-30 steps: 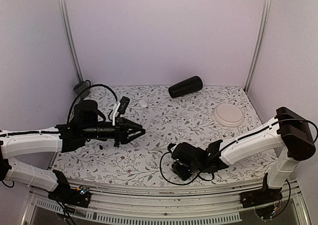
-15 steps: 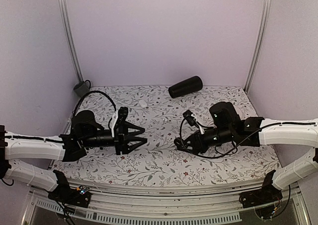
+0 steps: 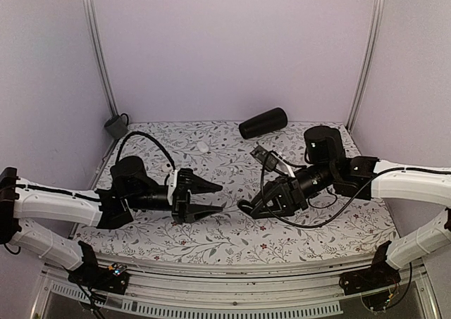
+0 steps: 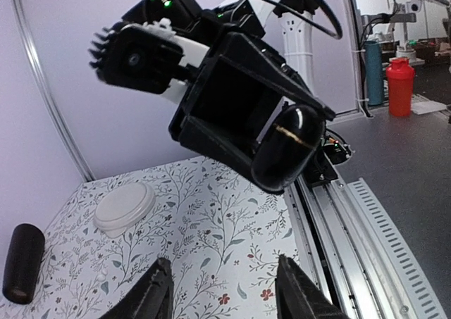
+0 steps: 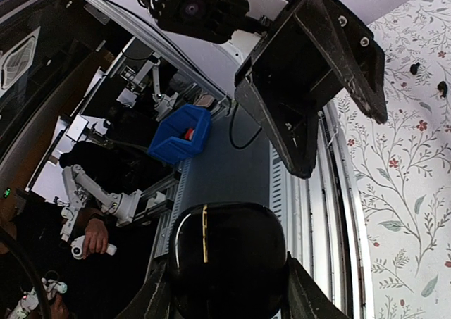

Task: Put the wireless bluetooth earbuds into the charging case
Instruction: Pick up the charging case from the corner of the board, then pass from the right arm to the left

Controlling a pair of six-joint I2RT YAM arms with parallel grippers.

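The charging case [image 5: 229,263] is a glossy black rounded box with its lid closed, and my right gripper [image 5: 229,287] is shut on it. In the top view this right gripper [image 3: 252,206] holds the case [image 3: 244,207] above the middle of the table. My left gripper [image 3: 213,198] faces it from the left, a short gap away, open and empty. The left wrist view shows the case [image 4: 289,146] above and beyond the open left gripper [image 4: 225,294]. Two tiny black earbuds [image 5: 414,67] lie close together on the floral cloth, beyond the left gripper.
A black cylinder [image 3: 263,122] lies at the back of the table. A small white object [image 3: 203,147] rests left of it. A grey cup [image 3: 115,126] stands at the back left corner. A white round dish [image 4: 125,205] sits on the right half.
My right arm lifted the case high above the table. The left gripper moved right toward it and its jaws spread wider.
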